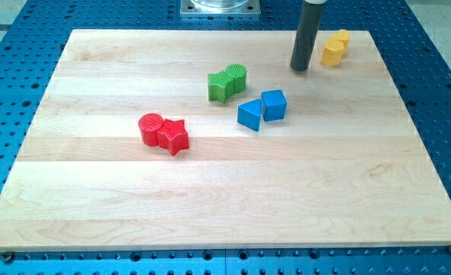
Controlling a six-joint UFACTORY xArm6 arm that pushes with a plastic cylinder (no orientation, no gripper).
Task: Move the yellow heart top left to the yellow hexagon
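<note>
on blue pegboard, pale wooden board

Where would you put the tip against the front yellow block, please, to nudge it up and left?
No grip is possible; my tip only pushes. It stands left of the two touching yellow blocks. Which is the heart I cannot tell. For the front yellow block, I would probably press its lower-right face, coming round from the view's bottom.

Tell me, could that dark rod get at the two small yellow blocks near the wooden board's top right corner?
Probably yes: my tip stands just left of the yellow blocks, with only bare wooden board between them.
</note>
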